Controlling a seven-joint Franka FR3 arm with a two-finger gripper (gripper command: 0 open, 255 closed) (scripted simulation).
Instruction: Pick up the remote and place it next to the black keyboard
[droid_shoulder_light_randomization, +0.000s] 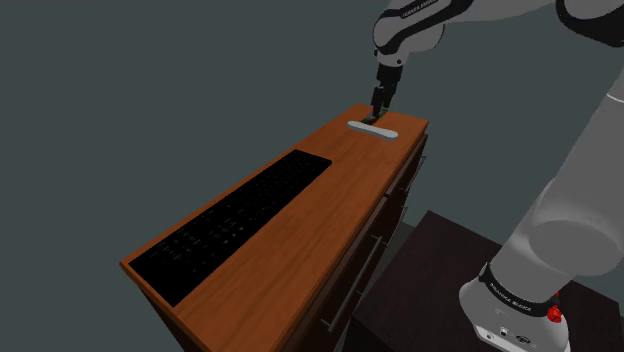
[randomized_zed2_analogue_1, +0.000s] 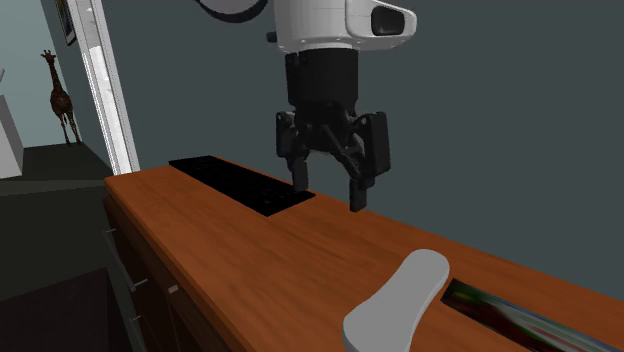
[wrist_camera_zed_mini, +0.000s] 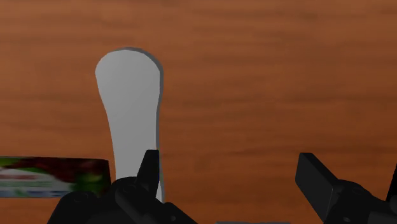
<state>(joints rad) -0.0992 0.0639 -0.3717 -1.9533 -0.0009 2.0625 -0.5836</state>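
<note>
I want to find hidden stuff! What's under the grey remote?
The remote lies flat on the wooden top. The wood right beneath it is covered; whether the colourful flat thing beside it tucks under cannot be seen.

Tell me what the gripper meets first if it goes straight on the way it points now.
Probably the wooden top: the open gripper points down at bare wood beside the remote. In the wrist view one finger overlaps the remote's edge, so it might clip that first.

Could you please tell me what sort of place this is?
Likely a room in a home: a wooden chest of drawers carrying a black keyboard and a grey remote, with a giraffe figurine beyond.
</note>
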